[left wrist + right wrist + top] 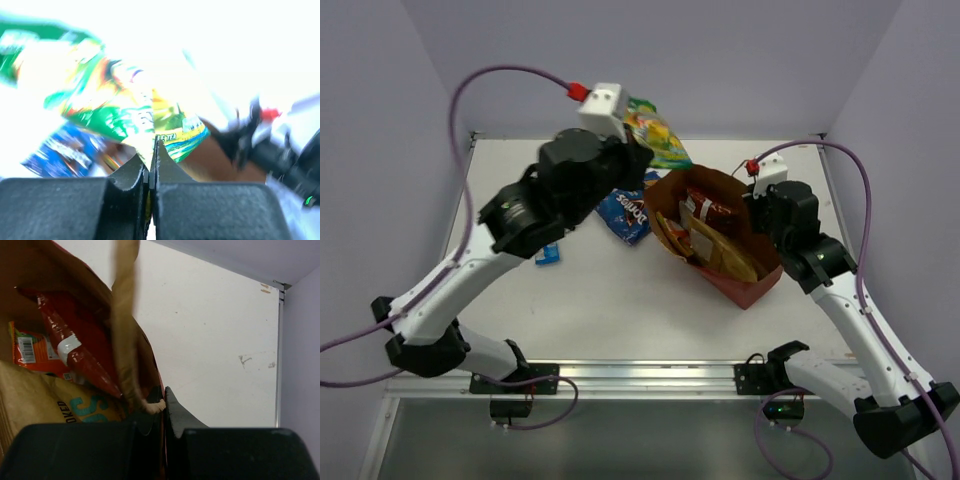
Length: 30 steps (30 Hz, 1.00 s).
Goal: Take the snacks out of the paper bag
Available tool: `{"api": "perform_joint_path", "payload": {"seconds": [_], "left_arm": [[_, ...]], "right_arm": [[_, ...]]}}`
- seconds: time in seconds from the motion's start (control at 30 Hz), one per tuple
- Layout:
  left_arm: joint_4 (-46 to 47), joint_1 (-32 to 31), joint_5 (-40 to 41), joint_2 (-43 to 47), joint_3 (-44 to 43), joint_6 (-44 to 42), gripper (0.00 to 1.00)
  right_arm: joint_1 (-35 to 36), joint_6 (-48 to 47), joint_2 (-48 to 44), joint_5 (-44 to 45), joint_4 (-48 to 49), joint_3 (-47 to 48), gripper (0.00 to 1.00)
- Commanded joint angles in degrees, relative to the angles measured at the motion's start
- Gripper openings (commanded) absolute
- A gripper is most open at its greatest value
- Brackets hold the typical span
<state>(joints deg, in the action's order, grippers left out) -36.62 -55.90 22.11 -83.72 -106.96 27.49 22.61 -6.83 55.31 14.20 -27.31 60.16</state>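
My left gripper (pixel 632 140) is shut on the yellow-green packet (pixel 657 138) and holds it in the air behind the paper bag; the packet fills the left wrist view (pixel 125 105) above the closed jaws. The brick-red paper bag (pixel 748 290) stands open at centre right, with a red packet (pixel 712 212), a tan-teal bag (pixel 720 252) and a red-yellow packet (pixel 672 238) inside. My right gripper (pixel 760 205) is shut on the bag's right wall (pixel 150 365) near a handle (pixel 125 320). A blue chip bag (pixel 625 212) lies on the table left of the paper bag.
A small blue-white packet (pixel 548 255) lies on the white table (pixel 620 310) under the left arm. Lilac walls (pixel 740 60) close in the table at the back and both sides.
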Motion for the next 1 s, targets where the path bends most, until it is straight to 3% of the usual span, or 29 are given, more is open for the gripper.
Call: {"api": "perform_joint_path", "payload": {"seconds": [0.0, 0.23, 0.4, 0.67, 0.73, 0.77, 0.87, 0.97], "left_arm": [[0.9, 4.8, 13.1, 5.1, -2.2, -6.2, 0.0], [7.4, 21.6, 6.5, 9.1, 9.5, -7.4, 0.0], [20.7, 29.6, -10.1, 11.0, 28.5, -3.8, 0.0], [35.7, 31.7, -14.7, 14.9, 55.2, 1.9, 0.0], [35.7, 31.7, -16.0, 16.9, 59.6, 4.0, 0.2], [35.6, 31.7, -18.1, 19.0, 63.1, 4.8, 0.53], [28.7, 31.6, -21.0, 24.3, 64.2, 4.7, 0.94], [21.9, 31.5, -23.1, 29.6, 60.9, 3.2, 0.94]], "right_arm": [[0.2, 0.6, -1.1, 4.2, 3.7, 0.3, 0.0], [0.2, 0.8, -0.9, 3.6, 2.0, 1.7, 0.0], [0.2, 0.9, -0.6, 1.6, 2.1, 2.1, 0.0], [0.2, 0.4, -0.4, -1.0, 2.3, 1.5, 0.0], [0.2, 0.5, -0.1, -1.4, 2.3, 1.4, 0.0], [0.2, 0.3, -0.1, -1.5, 2.2, 1.4, 0.0], [0.2, -0.3, 0.0, -1.6, 2.0, 2.1, 0.0], [0.2, -0.6, -0.1, -1.6, 1.4, 2.4, 0.0]]}}
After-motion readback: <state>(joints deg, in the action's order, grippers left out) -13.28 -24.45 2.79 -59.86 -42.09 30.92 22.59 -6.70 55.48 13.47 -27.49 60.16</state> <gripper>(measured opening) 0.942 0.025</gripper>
